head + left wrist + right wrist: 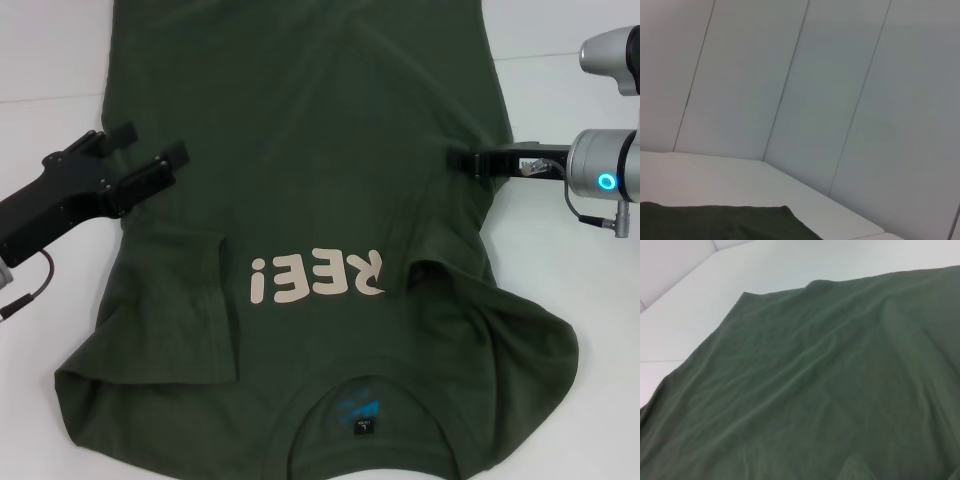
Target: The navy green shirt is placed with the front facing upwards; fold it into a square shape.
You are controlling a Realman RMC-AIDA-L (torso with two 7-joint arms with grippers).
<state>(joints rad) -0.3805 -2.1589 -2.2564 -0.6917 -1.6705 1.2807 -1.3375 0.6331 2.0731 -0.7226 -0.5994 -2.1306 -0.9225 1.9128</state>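
The navy green shirt [310,200] lies spread front-up on the white table [50,60], collar nearest the robot and hem stretching away, so the pale lettering [318,277] reads upside down from the head view. Both sleeves are already turned in over the body on either side of the lettering, which narrows the shirt toward a rectangle; the remaining fold looks to be lengthwise.

The left gripper [150,150] hovers at the shirt's left edge, farther from the robot than the lettering, its two black fingers spread apart and holding nothing, probably poised to take that edge. The right gripper [462,160] reaches in at the shirt's right edge, opposite the left one; its tip is against the fabric, but I cannot tell whether it is clenched or released. Working at matching points on both edges would keep the cloth level when lifted.
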